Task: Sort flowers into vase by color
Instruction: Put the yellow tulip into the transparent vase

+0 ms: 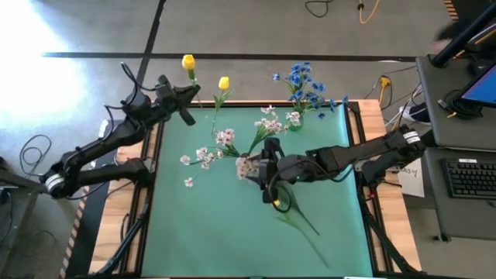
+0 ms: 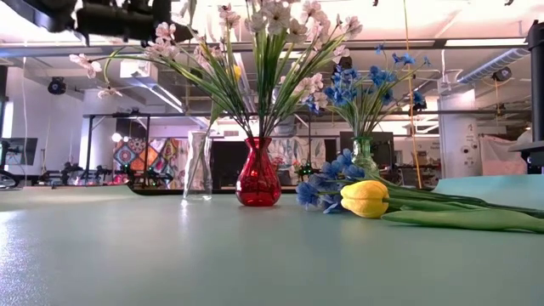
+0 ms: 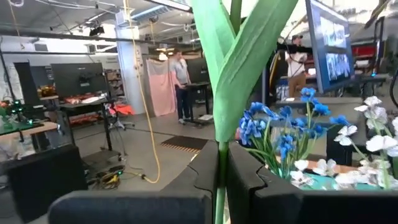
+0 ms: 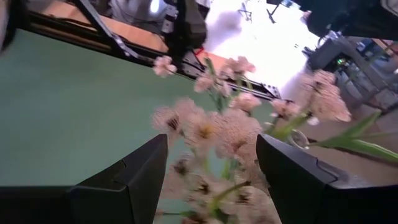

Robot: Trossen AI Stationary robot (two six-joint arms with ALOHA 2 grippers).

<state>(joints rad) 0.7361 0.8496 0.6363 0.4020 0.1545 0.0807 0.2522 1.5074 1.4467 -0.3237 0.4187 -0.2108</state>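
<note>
Green desk [image 1: 201, 232]: left hand [image 3: 221, 180] clamps a yellow tulip [image 1: 188, 63] stem for vasing; right hand [image 1: 262, 172], fingers apart, straddles pinkish-white blossoms [image 4: 214, 134].

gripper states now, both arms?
Left gripper: shut on a yellow tulip stem.
Right gripper: open, around the pinkish-white blossoms.

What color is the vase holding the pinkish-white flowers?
The vase is red, shiny see-through glass. It shows best in the low view.

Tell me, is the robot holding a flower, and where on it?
Yes. The left gripper is shut on a yellow tulip's green stem. The right gripper is open.
</note>
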